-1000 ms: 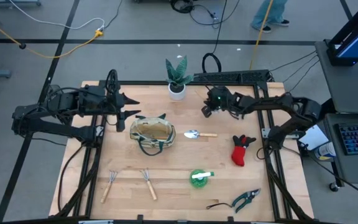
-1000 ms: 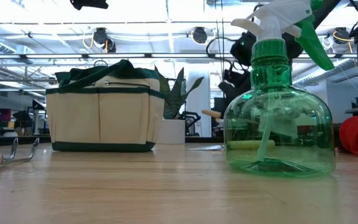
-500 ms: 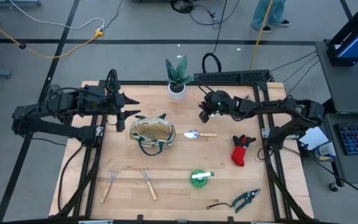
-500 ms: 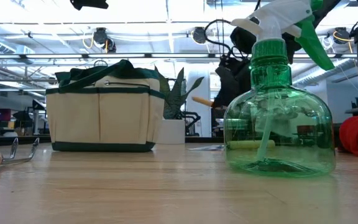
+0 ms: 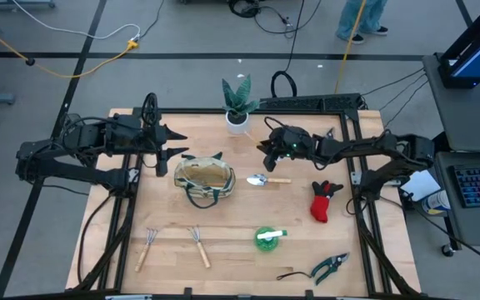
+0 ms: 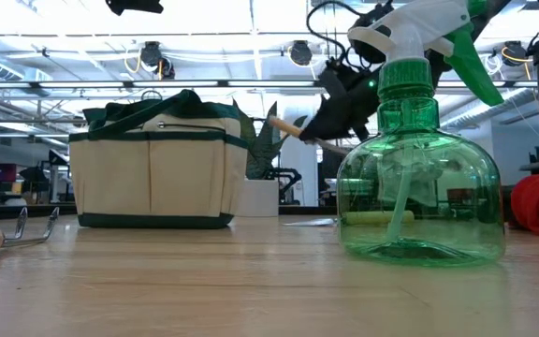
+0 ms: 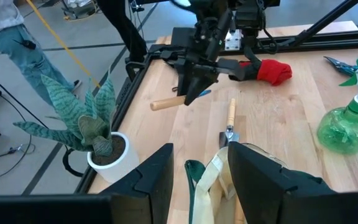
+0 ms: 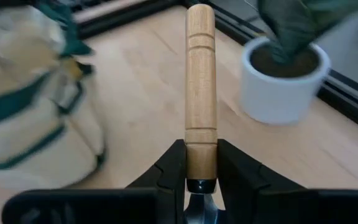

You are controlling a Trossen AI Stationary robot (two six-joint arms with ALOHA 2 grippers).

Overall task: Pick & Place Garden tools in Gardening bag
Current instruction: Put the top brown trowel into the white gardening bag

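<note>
Bright overhead ceiling lights (image 6: 251,19), soft shadows; right wrist view background motion-blurred.

From my station I saw a plant (image 5: 238,98) in a white pot (image 5: 237,122) at the table's (image 5: 365,250) far edge, cables (image 5: 73,62) across the floor, and a person's legs (image 5: 361,18) beyond.

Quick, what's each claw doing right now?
Left claw: open, empty, near the bag.
Right claw: closed on a wooden-handled tool, in the air.
</note>
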